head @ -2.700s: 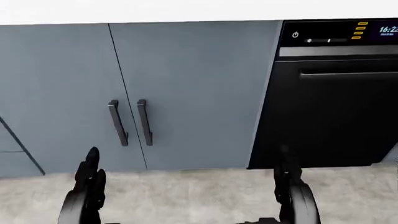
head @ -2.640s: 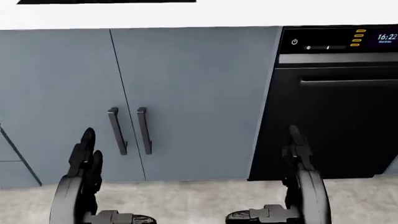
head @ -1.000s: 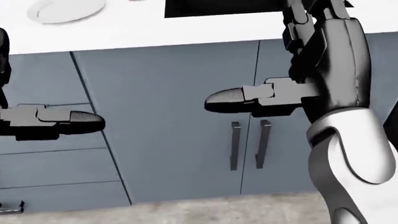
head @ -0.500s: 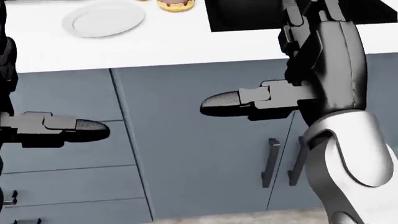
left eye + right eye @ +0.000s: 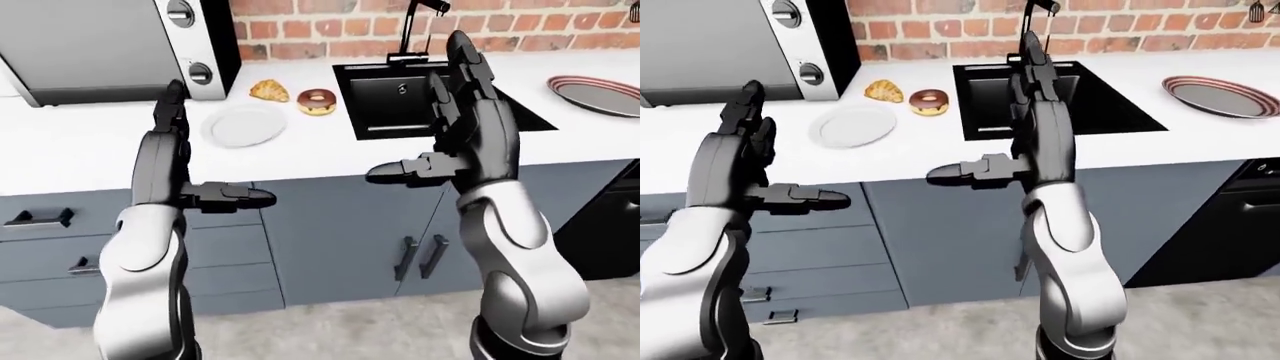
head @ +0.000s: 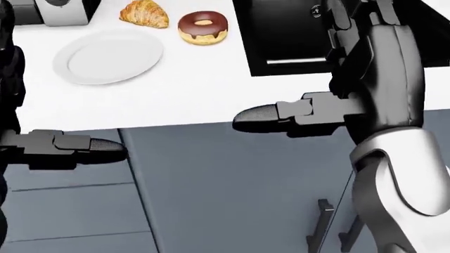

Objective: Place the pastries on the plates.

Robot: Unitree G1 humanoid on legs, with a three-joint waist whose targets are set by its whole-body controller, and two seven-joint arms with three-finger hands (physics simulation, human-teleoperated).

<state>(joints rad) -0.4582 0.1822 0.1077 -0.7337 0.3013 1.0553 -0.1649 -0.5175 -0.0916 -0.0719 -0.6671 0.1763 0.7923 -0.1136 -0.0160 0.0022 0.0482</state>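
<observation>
Two pastries: a croissant (image 6: 144, 13) and a chocolate-glazed doughnut (image 6: 203, 27) lie side by side on the white counter (image 6: 183, 100), just above a bare white plate (image 6: 107, 56) in the head view.
Handling: both likely light, soft and crumbly; grip gently at the sides, off the doughnut's glaze.
Hands: left hand (image 5: 172, 124) and right hand (image 5: 462, 82) raised, fingers spread, holding nothing.
Reach: pastries sit between the hands, well apart from both.
Second plate: striped, far right (image 5: 1221, 94).
</observation>
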